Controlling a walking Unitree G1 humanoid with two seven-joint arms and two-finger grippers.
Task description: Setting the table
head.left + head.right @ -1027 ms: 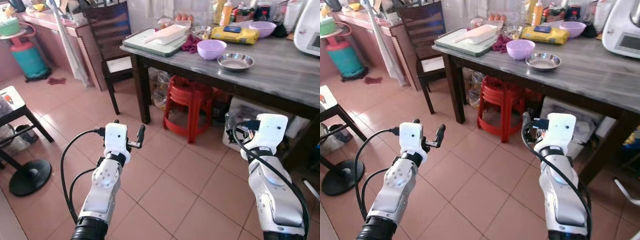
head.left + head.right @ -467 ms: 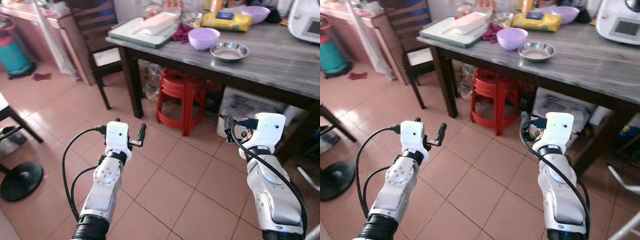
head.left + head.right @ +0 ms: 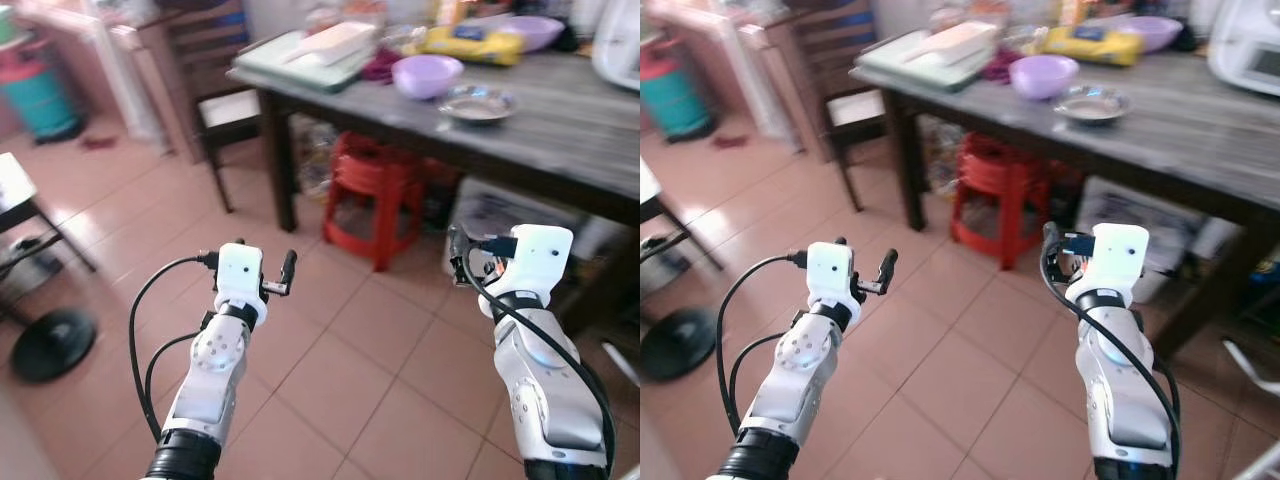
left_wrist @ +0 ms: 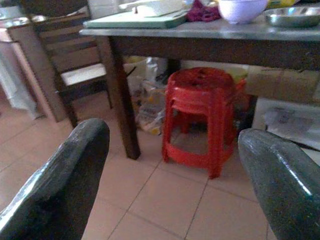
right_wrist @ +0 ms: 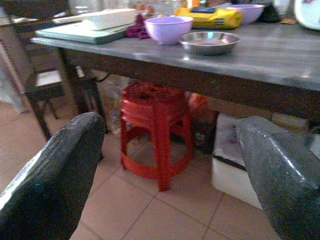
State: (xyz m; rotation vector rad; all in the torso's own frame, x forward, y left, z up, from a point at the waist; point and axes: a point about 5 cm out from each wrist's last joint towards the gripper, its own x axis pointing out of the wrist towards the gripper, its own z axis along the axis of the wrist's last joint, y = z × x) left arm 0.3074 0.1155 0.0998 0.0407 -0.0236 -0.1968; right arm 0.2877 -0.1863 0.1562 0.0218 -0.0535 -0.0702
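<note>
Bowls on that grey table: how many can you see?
3. A lilac plastic bowl sits near the table's front edge, a shallow steel bowl just to its right, and a second purple bowl at the back. Clutter at the back may hide more.

Grey table (image 3: 1200,120): purple bowl (image 3: 1043,75), steel dish (image 3: 1092,105).
</note>
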